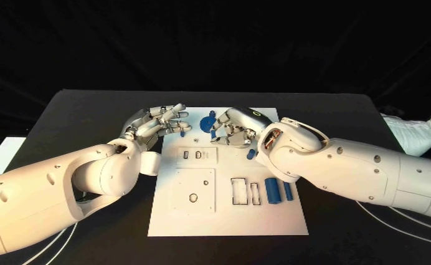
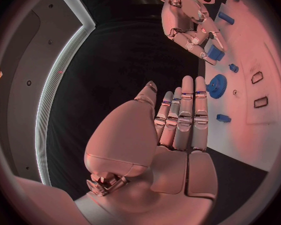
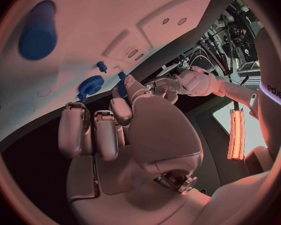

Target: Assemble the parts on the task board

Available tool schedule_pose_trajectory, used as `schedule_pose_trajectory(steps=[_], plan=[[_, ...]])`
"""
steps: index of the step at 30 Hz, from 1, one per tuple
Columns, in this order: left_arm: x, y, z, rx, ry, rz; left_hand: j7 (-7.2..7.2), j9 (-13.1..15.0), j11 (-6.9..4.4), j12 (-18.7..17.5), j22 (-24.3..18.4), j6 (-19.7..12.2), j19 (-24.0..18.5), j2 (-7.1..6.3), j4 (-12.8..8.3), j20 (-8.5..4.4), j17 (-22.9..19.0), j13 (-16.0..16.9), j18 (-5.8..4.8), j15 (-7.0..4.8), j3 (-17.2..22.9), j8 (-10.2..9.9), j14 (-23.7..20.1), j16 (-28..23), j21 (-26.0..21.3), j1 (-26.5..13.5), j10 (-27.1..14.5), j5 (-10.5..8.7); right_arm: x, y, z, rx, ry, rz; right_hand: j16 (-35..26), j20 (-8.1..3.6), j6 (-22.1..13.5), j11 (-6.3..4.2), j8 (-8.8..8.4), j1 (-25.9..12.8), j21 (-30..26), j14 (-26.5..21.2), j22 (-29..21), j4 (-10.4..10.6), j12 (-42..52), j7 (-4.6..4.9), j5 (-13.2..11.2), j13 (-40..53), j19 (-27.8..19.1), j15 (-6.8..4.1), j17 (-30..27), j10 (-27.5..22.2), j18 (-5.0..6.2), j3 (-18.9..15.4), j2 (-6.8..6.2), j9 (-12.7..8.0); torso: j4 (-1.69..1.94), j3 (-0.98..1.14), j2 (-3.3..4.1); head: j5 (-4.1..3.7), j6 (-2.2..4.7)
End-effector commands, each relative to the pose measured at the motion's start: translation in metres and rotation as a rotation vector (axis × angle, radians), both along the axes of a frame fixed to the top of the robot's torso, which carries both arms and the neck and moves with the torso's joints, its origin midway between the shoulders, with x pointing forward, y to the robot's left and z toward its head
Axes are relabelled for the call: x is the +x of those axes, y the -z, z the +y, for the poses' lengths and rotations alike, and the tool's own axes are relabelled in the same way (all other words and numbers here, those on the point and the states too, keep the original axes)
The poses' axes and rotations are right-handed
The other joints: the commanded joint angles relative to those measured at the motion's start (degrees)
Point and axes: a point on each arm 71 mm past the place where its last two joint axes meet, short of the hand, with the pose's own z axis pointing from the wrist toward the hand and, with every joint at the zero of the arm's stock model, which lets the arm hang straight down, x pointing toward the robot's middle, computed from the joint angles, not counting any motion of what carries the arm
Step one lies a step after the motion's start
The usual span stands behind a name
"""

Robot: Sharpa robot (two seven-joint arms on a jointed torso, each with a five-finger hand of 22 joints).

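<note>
Left hand (image 1: pixel 160 121): fingers straight and slightly spread, palm turned toward the board, holding nothing; in its wrist view the fingers (image 2: pixel 185 116) lie side by side, flat and extended. Hovers at the far-left corner of the task board (image 1: pixel 269 221).

Right hand (image 1: pixel 235 129): fingers curled downward over the board's far middle; whether it has hold of a part cannot be told. In its wrist view the fingers (image 3: pixel 90 132) bend inward in front of the palm.

Blue gear (image 1: pixel 208 123): between the two hands, just beside the right hand's fingertips; also seen on the board past the left fingers (image 2: pixel 216 86).

Small blue peg (image 2: pixel 223 118): on the board close to the left fingertips.

Blue cylinder (image 1: pixel 272 190) and slimmer blue pin (image 1: pixel 288 191): lying side by side on the board near the right forearm, well apart from both hands.

Surface: white board with rectangular recesses (image 1: pixel 240 191) on a black table (image 1: pixel 89 106); dark surroundings.

Arms: both white forearms enter low and converge toward the board's far half.
</note>
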Motion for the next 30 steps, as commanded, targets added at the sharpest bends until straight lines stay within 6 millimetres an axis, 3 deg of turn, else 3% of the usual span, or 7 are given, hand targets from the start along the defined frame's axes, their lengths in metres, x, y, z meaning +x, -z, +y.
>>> schedule_pose_trajectory(steps=[1, 4, 15, 18, 30], plan=[[0.0, -0.001, -0.001, -0.046, 0.019, 0.002, -0.28, 0.0, -0.21, -0.2, 0.0, -0.2, -0.3, 0.0, -0.3, -0.09, 0.1, -0.1, 0.58, -0.07, 0.0, -0.2, -0.3, 0.3, -0.1, 0.6, -0.2, 0.34, -0.002, 0.008, 0.007, -0.107, -0.008, -0.034, -0.2, 0.11, 1.3, -1.01, 1.32, -0.1, -0.3, 4.0, -0.1, -0.1, -0.4, -1.41, 0.0, 0.0, -0.4, 0.12, 5.1, 0.8, -0.92, 0.5, 0.19, 1.4, -0.06, 0.03, 0.03, 0.37, -0.03], [0.0, -0.001, -0.001, -0.053, 0.024, 0.0, -0.31, 0.0, -0.23, -0.2, 0.0, -0.1, -0.4, -0.02, -0.4, -0.09, 0.1, -0.1, 0.58, -0.07, 0.0, -0.2, -0.4, 0.3, -0.1, 0.6, -0.1, 0.34, -0.004, 0.015, 0.014, -0.135, -0.011, -0.025, -0.3, 0.12, 1.3, -1.0, 1.31, -0.1, -0.3, 4.0, -0.3, -0.1, -0.6, -1.4, 0.0, -0.1, -0.5, 0.13, 5.0, 0.7, -0.89, 0.5, 0.15, 1.4, 0.05, -0.01, 0.07, 0.39, -0.03], [0.001, -0.002, -0.005, -0.049, 0.039, -0.012, -0.34, 0.0, -0.26, -0.2, 0.0, -0.1, -0.5, 0.01, -0.7, -0.1, 0.2, -0.1, 0.58, -0.08, 0.2, -0.3, -0.5, 0.3, -0.2, 0.9, -0.1, 0.37, -0.006, 0.03, 0.026, -0.168, -0.016, -0.004, -0.5, 0.17, 1.3, -0.97, 1.31, -0.1, -0.4, 3.9, -0.6, -0.2, -0.7, -1.37, 0.2, -0.2, -0.7, 0.16, 4.7, 0.6, -0.83, 0.6, 0.01, 1.4, -0.07, 0.04, 0.1, 1.06, -0.32], [0.001, -0.002, -0.007, -0.048, 0.042, -0.013, -0.34, 0.0, -0.26, -0.2, 0.0, -0.1, -0.5, 0.01, -0.7, -0.1, 0.2, -0.1, 0.58, -0.08, 0.2, -0.3, -0.5, 0.3, -0.2, 0.9, -0.1, 0.37, -0.007, 0.033, 0.029, -0.176, -0.021, 0.004, -0.5, 0.19, 1.3, -0.95, 1.3, -0.2, -0.5, 3.9, -0.6, -0.2, -0.8, -1.35, 0.2, -0.2, -0.7, 0.17, 4.7, 0.5, -0.83, 0.6, -0.07, 1.4, -0.07, 0.13, 0.11, 1.18, -0.43], [0.0, -0.001, -0.008, -0.041, 0.041, -0.006, -0.31, 0.0, -0.24, -0.2, 0.0, -0.2, -0.5, 0.05, -0.8, -0.11, 0.3, -0.1, 0.58, -0.08, 0.3, -0.3, -0.6, 0.3, -0.2, 1.0, -0.1, 0.38, -0.008, 0.039, 0.028, -0.211, -0.031, 0.033, -0.9, 0.35, 1.4, -0.85, 1.26, -0.7, -0.8, 3.8, -1.2, -0.3, -1.3, -1.27, 0.5, -0.5, -1.1, 0.29, 4.2, 0.2, -0.7, 0.4, -0.94, 1.4, -0.14, 0.22, 0.14, 1.38, -0.85]])
